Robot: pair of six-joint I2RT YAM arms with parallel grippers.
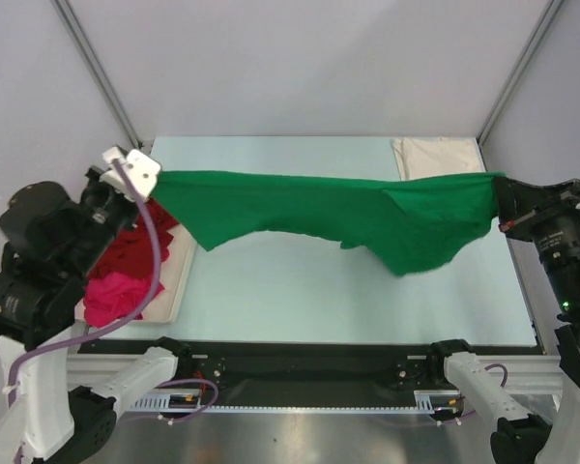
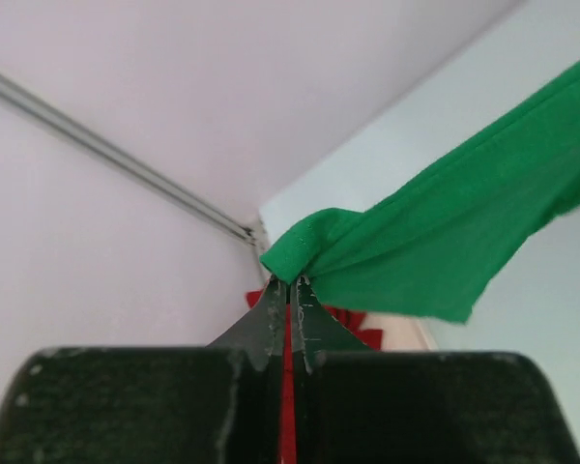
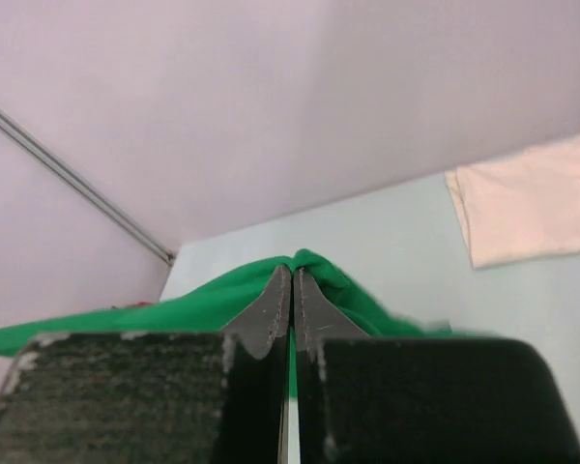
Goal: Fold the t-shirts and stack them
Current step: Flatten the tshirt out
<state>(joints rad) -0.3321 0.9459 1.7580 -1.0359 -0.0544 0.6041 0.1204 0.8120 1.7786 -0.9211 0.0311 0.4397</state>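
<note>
The bright green t-shirt (image 1: 319, 215) hangs stretched in the air across the table between both grippers, sagging in the middle. My left gripper (image 1: 155, 184) is shut on its left end; in the left wrist view (image 2: 291, 280) the cloth (image 2: 445, 242) bunches at the fingertips. My right gripper (image 1: 498, 198) is shut on its right end, also seen in the right wrist view (image 3: 292, 269) with the green cloth (image 3: 174, 309) trailing left. The dark red t-shirt (image 1: 135, 246) and the magenta pink t-shirt (image 1: 116, 295) lie crumpled in the tray. The cream-white t-shirt (image 1: 435, 155) lies folded at the back right.
The shallow cream tray (image 1: 179, 280) stands at the table's left edge under my left arm. The pale table (image 1: 300, 290) lies under the hanging shirt. Frame posts rise at the back corners.
</note>
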